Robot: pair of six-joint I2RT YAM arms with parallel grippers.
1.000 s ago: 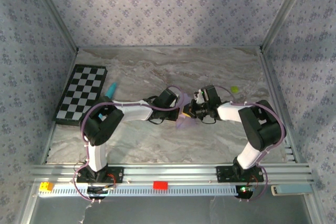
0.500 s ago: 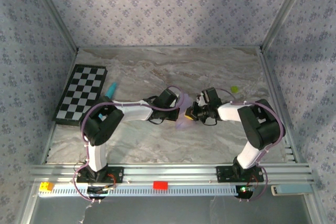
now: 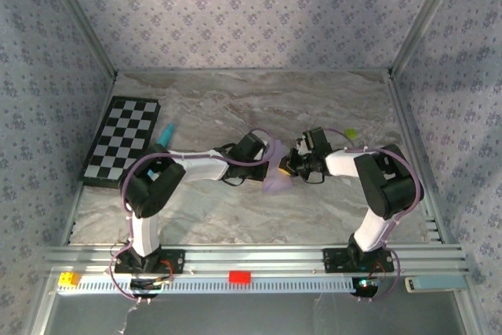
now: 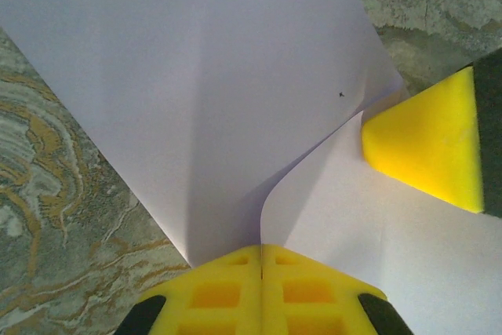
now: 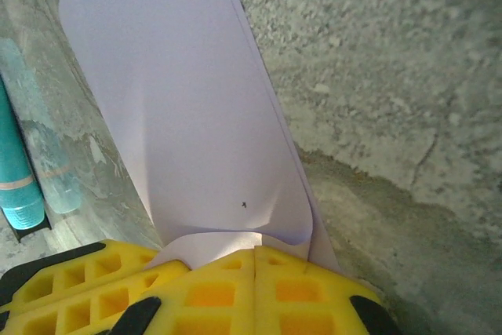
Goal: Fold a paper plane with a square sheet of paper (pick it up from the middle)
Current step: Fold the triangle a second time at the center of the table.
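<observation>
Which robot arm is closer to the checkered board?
The left arm. Its elbow sits beside the near corner of the checkered board. The right arm is far off, on the other side of the lilac paper.

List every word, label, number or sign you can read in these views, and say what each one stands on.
No readable text in any view.
lilac paper sheet: unmarked, apart from one tiny dark speck.
checkerboard: black and white squares, no letters or numbers.
teal pen: a pale band, no lettering that can be made out.
wallpaper: a repeating floral pattern, not text.
</observation>
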